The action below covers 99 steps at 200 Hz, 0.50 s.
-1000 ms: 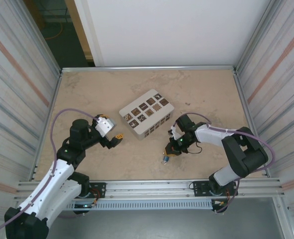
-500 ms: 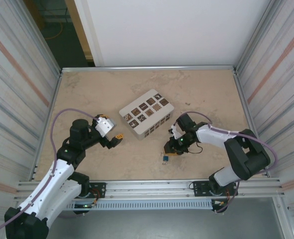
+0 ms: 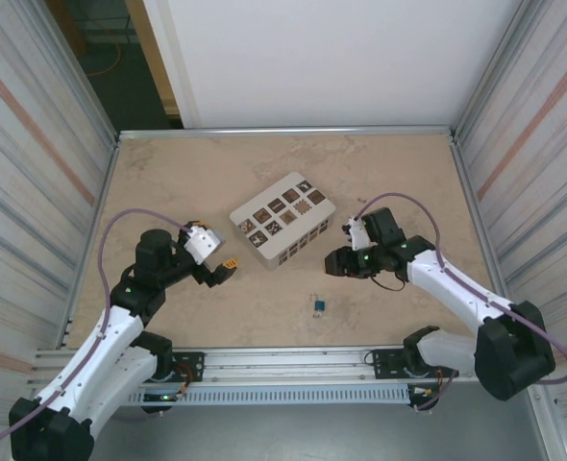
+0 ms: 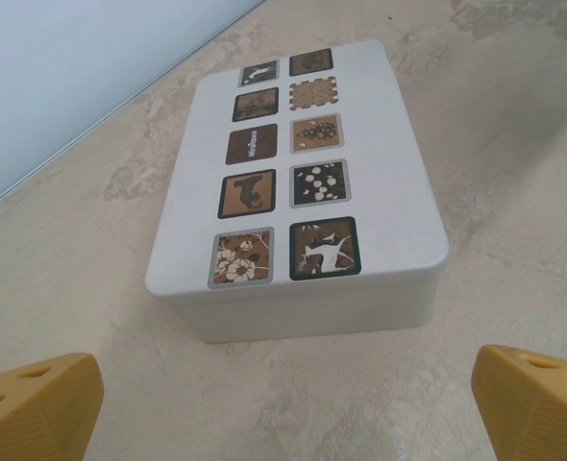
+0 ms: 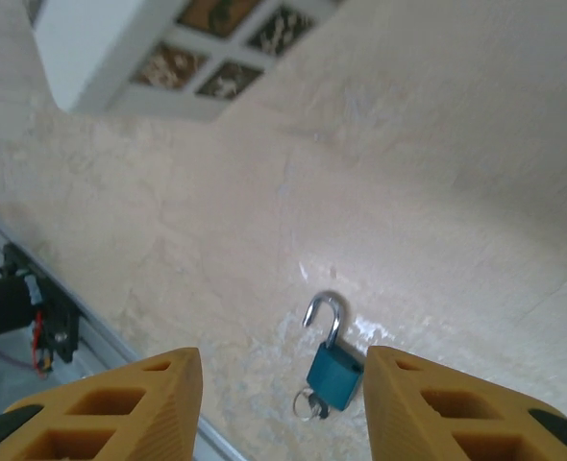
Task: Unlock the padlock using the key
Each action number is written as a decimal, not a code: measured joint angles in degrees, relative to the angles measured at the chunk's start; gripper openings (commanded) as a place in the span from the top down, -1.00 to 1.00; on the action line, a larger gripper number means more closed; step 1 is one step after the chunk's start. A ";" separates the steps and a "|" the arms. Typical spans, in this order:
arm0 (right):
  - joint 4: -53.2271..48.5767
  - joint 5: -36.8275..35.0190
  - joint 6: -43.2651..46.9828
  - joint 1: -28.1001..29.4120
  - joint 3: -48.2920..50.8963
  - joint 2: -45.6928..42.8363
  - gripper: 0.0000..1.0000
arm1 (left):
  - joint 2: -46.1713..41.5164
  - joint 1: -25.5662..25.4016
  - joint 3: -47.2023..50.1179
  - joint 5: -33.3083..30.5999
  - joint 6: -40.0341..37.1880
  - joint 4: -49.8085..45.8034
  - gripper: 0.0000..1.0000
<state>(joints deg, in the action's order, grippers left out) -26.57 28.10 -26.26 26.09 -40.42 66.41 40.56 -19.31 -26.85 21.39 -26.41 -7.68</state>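
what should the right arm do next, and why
Probably pull the right gripper back toward its base and stop. The padlock lies free on the table with its shackle swung open and what looks like the key in its bottom. The gripper is open and holds nothing, so the unlocking looks done.

Two slim robot arms, the left arm (image 3: 118, 331) and the right arm (image 3: 456, 288), have glossy white shells broken by chunky black joints. A thin lilac cable (image 3: 130, 214) loops loosely along each arm. Both stand on black bases (image 3: 160, 348). The left tool (image 3: 228, 267) has a white boxy housing; the right tool (image 3: 333, 261) is mostly black. Each tool ends in two mustard-yellow fingers (image 5: 120, 408), blocky, matte and moulded with hollow cut-outs.
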 measured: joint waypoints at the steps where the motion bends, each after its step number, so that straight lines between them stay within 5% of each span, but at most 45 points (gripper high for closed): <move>1: 0.04 -0.11 0.00 -0.02 -0.02 -0.11 0.07 | 0.02 0.00 0.00 0.00 0.00 0.00 -0.98; 51: 1.99 -6.84 1.49 -1.20 -0.26 -6.91 -0.10 | 0.04 0.00 0.00 0.00 -0.37 -0.17 -0.97; 99: 5.73 -12.96 3.41 -4.55 0.63 -17.35 -0.67 | 0.04 0.00 0.00 0.13 -0.37 -0.17 -0.97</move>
<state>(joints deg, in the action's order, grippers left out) -20.84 15.14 -22.85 21.54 -39.79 49.06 40.60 -19.31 -26.85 21.52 -26.79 -7.86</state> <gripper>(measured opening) 0.780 0.987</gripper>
